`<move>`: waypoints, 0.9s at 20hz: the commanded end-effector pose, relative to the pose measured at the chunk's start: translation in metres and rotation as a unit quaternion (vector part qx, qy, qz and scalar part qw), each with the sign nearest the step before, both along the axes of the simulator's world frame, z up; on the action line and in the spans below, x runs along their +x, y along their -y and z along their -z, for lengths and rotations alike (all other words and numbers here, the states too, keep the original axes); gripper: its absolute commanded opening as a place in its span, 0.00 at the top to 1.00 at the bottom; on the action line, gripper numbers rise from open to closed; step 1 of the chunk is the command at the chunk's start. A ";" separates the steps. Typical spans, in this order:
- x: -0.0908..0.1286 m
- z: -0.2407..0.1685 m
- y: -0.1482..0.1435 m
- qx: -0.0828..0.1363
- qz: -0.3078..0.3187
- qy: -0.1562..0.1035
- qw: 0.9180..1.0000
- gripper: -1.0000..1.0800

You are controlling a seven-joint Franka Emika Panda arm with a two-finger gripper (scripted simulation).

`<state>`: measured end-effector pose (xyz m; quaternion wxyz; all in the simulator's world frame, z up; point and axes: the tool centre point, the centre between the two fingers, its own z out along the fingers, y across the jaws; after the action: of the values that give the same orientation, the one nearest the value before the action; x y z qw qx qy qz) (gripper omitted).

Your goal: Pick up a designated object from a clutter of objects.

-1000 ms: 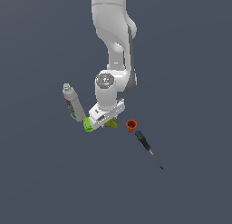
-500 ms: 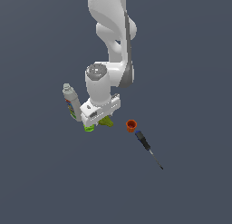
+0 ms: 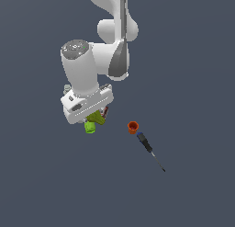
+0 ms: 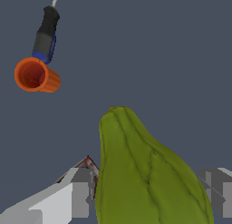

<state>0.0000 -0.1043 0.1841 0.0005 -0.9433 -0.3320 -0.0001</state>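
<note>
The dull olive-green, lumpy pear-shaped object [image 4: 145,173] is seen large in the wrist view, ribbed, sitting between the two grey fingers [image 4: 74,193] of the white gripper [image 4: 149,196]. The jaws are parted only as wide as the pear and pressed against its sides, so the pear is gripped. In the exterior view a good part of the pear [image 3: 97,116] shows under the gripper [image 3: 94,118], with the white arm [image 3: 98,60] covering some of the clutter.

A bright lime-green cylinder cup [image 3: 90,127] is seen just below the gripper body in the exterior view, close beside the pear. A bit of dark red-black packet [image 3: 105,112] shows at the gripper's edge; in the wrist view a red-black corner [image 4: 87,164] is seen behind one finger. Whether the pear is lifted clear of the dark grey surface [image 3: 193,83] cannot be told.

A small orange ribbed cup [image 3: 132,127] is seen apart, toward the exterior view's right, standing upright. A black-blue handled screwdriver [image 3: 149,149] lies just beside it, handle end near the cup.
</note>
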 end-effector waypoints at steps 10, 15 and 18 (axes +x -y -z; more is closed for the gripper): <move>0.036 -0.103 0.049 0.000 0.000 0.000 1.000 1.00; 0.050 -0.140 0.067 0.000 0.000 0.000 1.000 1.00; 0.058 -0.158 0.076 0.000 0.000 0.000 1.000 1.00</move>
<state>0.0538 -0.1756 0.3313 0.0005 -0.9432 -0.3322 0.0003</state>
